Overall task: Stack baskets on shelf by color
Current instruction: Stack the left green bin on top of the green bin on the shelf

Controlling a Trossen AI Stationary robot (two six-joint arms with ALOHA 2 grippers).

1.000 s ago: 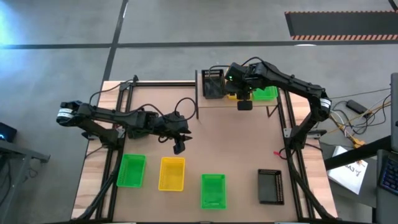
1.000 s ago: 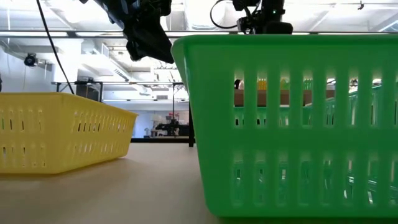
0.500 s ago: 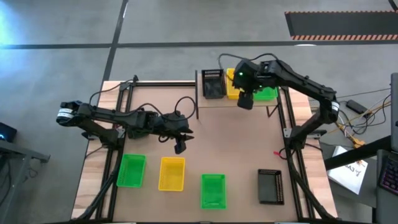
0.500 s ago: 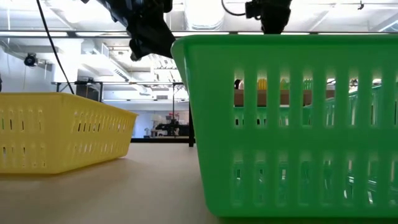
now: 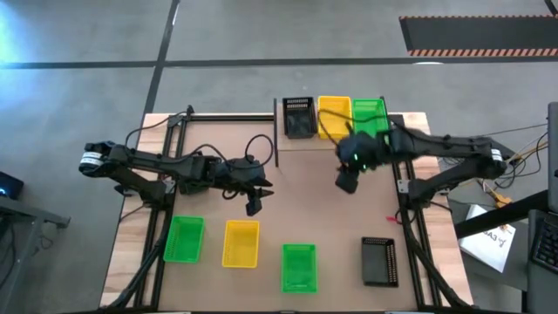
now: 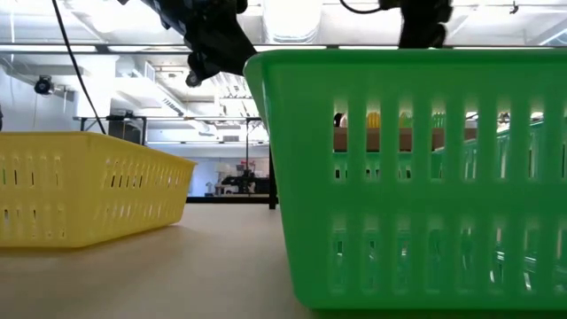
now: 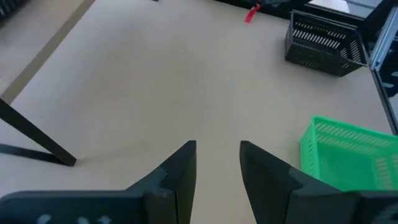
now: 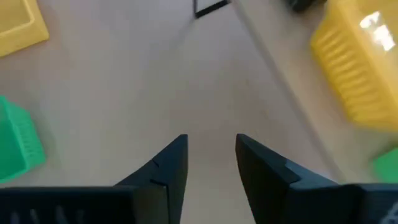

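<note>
The shelf (image 5: 324,144) stands at the table's far edge and holds a black basket (image 5: 298,118), a yellow basket (image 5: 334,112) and a green basket (image 5: 370,116) side by side. Along the near edge rest a green basket (image 5: 184,239), a yellow basket (image 5: 241,243), a second green basket (image 5: 298,267) and a black basket (image 5: 379,261). My right gripper (image 8: 211,146) hovers open just in front of the shelf (image 5: 347,181), holding nothing. My left gripper (image 7: 217,152) hangs open above the table's middle left (image 5: 253,207), also holding nothing.
Bare tabletop (image 5: 314,201) lies between the shelf and the near row of baskets. Dark frame rails (image 5: 410,235) run along the table's left and right sides. A small red object (image 5: 390,215) lies near the right rail. In the low view the green basket (image 6: 416,177) fills the foreground.
My right gripper has drawn back from over the shelf toward the table's near edge and slightly right, rolling its wrist as it went. The yellow basket it hung over stays on the shelf between the black and green ones, now mostly uncovered.
</note>
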